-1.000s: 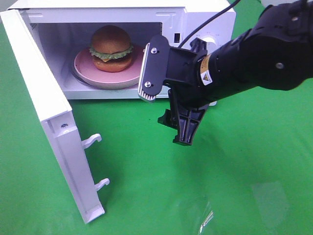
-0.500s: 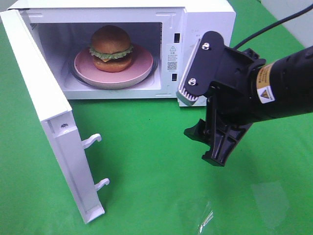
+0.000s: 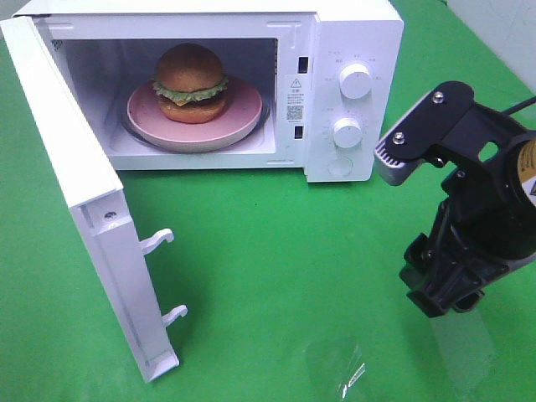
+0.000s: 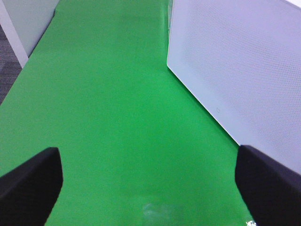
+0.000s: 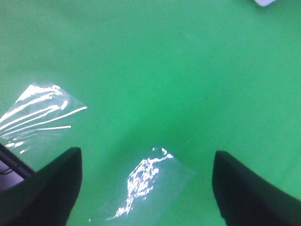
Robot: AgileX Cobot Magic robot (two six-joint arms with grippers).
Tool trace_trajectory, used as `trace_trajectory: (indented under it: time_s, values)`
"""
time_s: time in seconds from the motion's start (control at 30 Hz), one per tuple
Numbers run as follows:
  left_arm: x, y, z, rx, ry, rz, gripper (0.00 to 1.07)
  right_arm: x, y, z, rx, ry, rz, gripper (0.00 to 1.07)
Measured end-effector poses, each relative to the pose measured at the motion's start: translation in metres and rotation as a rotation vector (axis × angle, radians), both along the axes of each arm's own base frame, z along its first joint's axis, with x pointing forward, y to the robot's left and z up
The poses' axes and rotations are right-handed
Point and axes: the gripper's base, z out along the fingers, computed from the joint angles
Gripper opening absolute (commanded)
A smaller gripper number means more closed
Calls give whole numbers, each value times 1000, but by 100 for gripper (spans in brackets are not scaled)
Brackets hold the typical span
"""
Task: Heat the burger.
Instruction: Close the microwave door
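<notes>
microwave sticker (image 3: 294, 96) text unreadable, left hand (image 4: 149, 186) cropped at edge

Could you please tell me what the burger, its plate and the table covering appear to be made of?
The burger looks like a plastic replica: its buns are uniformly glossy. The pink plate seems to be glazed ceramic or plastic, smooth with a soft sheen; I cannot tell which. The green table covering looks like matte fabric, dull and evenly coloured.

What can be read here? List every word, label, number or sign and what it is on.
No text reads clearly.
Warning sticker on the microwave front frame: a triangle sign, words too small.
QR code under it: no readable words.
Print around the upper knob and lower knob: too small.
Yellow label on the right arm: cut off, unreadable.
</notes>
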Motion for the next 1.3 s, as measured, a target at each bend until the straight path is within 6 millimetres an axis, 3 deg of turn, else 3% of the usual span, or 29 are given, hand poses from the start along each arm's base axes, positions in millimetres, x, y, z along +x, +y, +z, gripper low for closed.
trace_trajectory:
  time_s: [0.23, 0.37, 0.6, 0.73, 0.83, 0.87, 1.0, 1.1, 1.23, 1.3]
  values:
    - [0, 0, 0, 0, 0, 0, 91, -12, -8, 8, 19, 48, -51, 74]
    - [0, 0, 0, 0, 0, 0, 91, -27, -21, 28, 74, 15, -71, 74]
    - [0, 0, 0, 0, 0, 0, 91, -39, -32, 41, 122, -1, -97, 74]
    - [0, 0, 0, 0, 0, 0, 91, -40, -59, 53, 201, -30, -250, 74]
    - [0, 0, 0, 0, 0, 0, 91, -41, -65, 55, 208, -44, -281, 74]
    - [0, 0, 0, 0, 0, 0, 91, -48, -82, 65, 240, -108, -348, 74]
    - [0, 0, 0, 0, 0, 0, 91, -64, -100, 79, 298, -207, -410, 74]
    - [0, 0, 0, 0, 0, 0, 91, -69, -103, 81, 311, -232, -422, 74]
    - [0, 0, 0, 0, 0, 0, 91, -99, -121, 73, 363, -325, -490, 74]
    - [0, 0, 0, 0, 0, 0, 91, -99, -121, 73, 363, -325, -490, 74]
